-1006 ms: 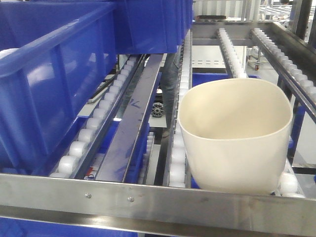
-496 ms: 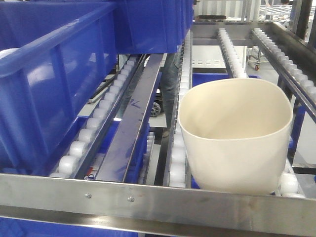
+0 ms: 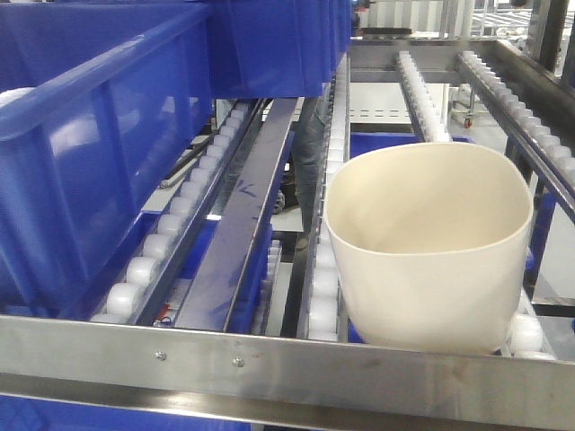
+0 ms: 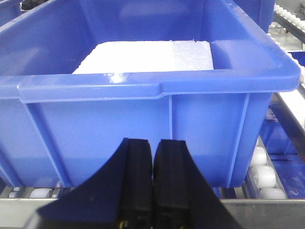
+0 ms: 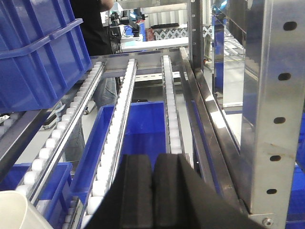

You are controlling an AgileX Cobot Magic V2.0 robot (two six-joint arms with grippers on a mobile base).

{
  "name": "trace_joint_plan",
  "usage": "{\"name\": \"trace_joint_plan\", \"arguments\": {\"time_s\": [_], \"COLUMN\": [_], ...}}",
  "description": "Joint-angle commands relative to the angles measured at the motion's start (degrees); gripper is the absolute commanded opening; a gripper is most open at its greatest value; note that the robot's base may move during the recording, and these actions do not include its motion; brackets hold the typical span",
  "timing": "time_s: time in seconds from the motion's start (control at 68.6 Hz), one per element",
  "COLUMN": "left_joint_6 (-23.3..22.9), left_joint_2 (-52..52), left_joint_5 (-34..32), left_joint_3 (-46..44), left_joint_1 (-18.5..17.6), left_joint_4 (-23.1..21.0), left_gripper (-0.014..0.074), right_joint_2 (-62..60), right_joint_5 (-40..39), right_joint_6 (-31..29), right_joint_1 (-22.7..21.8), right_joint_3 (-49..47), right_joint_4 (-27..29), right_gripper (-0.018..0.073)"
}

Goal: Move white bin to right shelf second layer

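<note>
The white bin (image 3: 429, 247) stands upright on the right shelf second layer (image 3: 328, 269), its base on the white roller lanes just behind the steel front bar (image 3: 269, 364). A sliver of its rim (image 5: 12, 210) shows at the lower left of the right wrist view. My right gripper (image 5: 153, 164) is shut and empty, to the right of the bin above the rollers. My left gripper (image 4: 153, 148) is shut and empty, close in front of a blue crate (image 4: 143, 114). Neither gripper touches the bin.
Blue crates (image 3: 99, 135) fill the left lanes of the rack; the near one holds a white foam block (image 4: 147, 56). More blue crates (image 5: 143, 133) sit on the level below. A steel upright post (image 5: 269, 105) stands at the right edge. A person (image 5: 93, 24) stands behind the rack.
</note>
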Motion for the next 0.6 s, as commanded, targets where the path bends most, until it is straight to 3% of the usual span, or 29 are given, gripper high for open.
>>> {"name": "trace_joint_plan", "arguments": {"time_s": [0.0, 0.087, 0.277, 0.583], "left_joint_6": [-0.3, -0.3, -0.3, -0.3], "left_joint_2": [-0.8, -0.8, -0.8, -0.8], "left_joint_5": [-5.0, -5.0, -5.0, -5.0], "left_joint_3": [2.1, 2.1, 2.1, 2.1], "left_joint_1": [-0.2, -0.2, -0.2, -0.2], "left_joint_4": [0.0, 0.0, 0.0, 0.0], "left_gripper": [0.0085, 0.0085, 0.0085, 0.0085], "right_joint_2": [0.6, -0.5, -4.6, -9.5], "right_joint_5": [-4.7, -7.2, -16.8, -9.0], "right_joint_6": [0.0, -0.6, -8.4, -14.9], "right_joint_1": [0.0, 0.2, 2.6, 8.0], "right_joint_3": [-1.4, 1.0, 8.5, 12.7], "right_joint_4": [-0.3, -0.3, 0.0, 6.1], "right_gripper": [0.002, 0.002, 0.002, 0.002]}}
